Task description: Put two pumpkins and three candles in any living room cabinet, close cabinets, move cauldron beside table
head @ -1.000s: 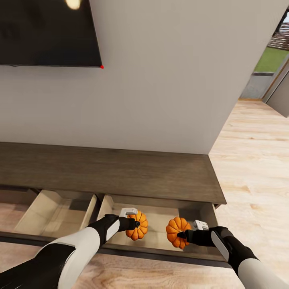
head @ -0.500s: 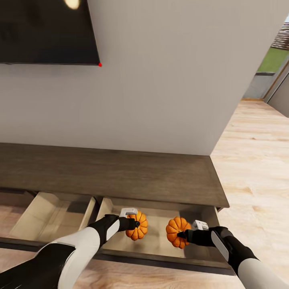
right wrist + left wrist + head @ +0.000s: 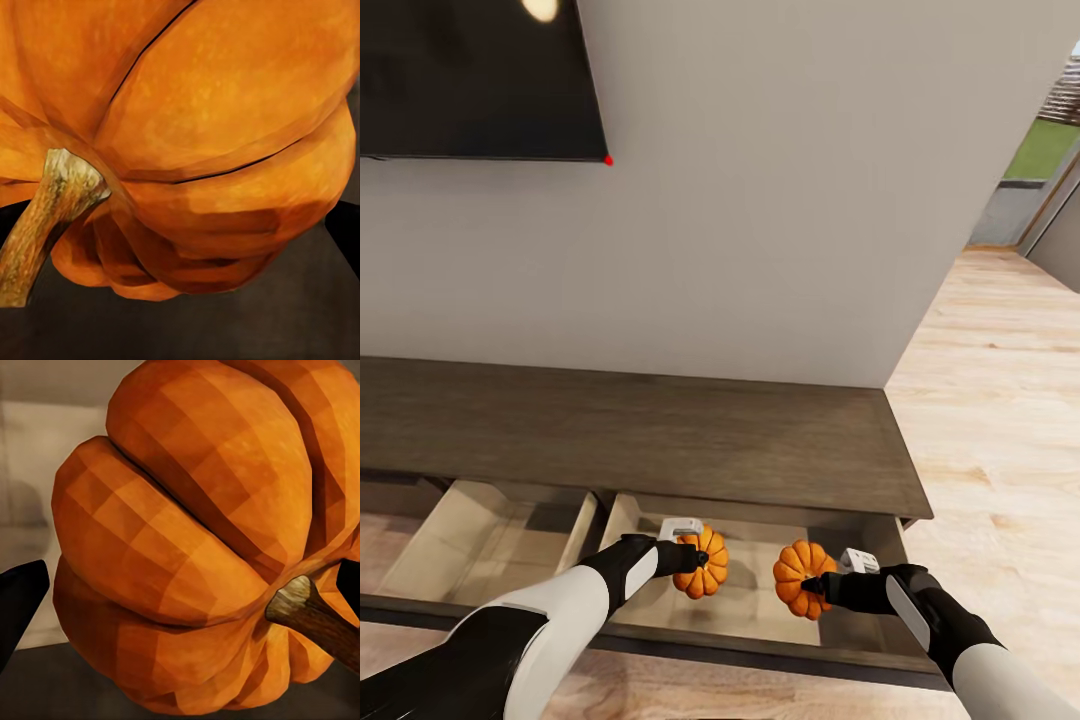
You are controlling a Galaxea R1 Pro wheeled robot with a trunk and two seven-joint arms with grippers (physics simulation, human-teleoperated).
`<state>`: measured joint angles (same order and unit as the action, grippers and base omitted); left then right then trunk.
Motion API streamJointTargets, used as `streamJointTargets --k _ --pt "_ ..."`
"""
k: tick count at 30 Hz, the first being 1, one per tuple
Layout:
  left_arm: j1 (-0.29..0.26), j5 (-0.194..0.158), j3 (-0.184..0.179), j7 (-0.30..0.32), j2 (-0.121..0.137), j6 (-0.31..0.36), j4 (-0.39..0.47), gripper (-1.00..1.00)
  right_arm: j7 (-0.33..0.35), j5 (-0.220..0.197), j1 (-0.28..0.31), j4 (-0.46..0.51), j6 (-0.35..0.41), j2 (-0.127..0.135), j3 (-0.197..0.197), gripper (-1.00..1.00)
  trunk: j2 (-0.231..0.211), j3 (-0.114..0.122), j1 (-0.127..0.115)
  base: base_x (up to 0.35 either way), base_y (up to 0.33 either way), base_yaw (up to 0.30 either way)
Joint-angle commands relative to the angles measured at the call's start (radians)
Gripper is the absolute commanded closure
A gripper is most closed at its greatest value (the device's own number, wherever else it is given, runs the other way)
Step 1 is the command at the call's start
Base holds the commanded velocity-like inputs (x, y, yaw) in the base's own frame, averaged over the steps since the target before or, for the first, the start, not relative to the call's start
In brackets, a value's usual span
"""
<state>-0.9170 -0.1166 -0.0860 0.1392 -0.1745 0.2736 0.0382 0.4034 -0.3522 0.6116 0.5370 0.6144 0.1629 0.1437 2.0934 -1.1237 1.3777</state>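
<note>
Left claw [image 3: 700, 558] clamped on left pumpkin [image 3: 703, 561]; fingers mostly hidden behind the fruit. Right claw [image 3: 810, 585] clamped on right pumpkin [image 3: 802, 579]. Both pumpkins hang above the open right drawer [image 3: 745, 615] of the cabinet [image 3: 640, 435]; contact with drawer floor not discernible. Stems: the left wrist view shows the stem [image 3: 315, 619] lying sideways; the right wrist view shows the other stem [image 3: 45, 217] likewise, tip cut off. TV [image 3: 475, 80] cropped at the frame edge.

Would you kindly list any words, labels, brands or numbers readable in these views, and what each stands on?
None can be read: the TV is dark with only a red dot at its corner, and the pumpkins, cabinet and wall carry no writing.
</note>
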Motion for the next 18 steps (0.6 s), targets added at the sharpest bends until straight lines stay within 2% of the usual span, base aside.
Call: streamJointTargets --k 1,9,18 --pt "0.0 -0.011 -0.008 0.0 0.0 0.006 0.002 1.0 -0.003 -0.004 0.0 0.001 0.003 0.001 0.005 1.0 0.008 -0.004 0.004 0.0 0.0 0.0" --pt "0.0 -0.011 -0.008 0.0 0.0 0.006 0.002 1.0 -0.003 -0.004 0.0 0.001 0.004 0.001 0.005 1.0 0.064 -0.029 0.034 0.0 0.0 0.0" --pt "0.0 -0.011 -0.008 0.0 0.0 0.006 0.002 1.0 -0.003 -0.003 0.0 0.001 0.004 0.001 0.005 1.0 0.064 -0.029 0.034 0.0 0.0 0.0"
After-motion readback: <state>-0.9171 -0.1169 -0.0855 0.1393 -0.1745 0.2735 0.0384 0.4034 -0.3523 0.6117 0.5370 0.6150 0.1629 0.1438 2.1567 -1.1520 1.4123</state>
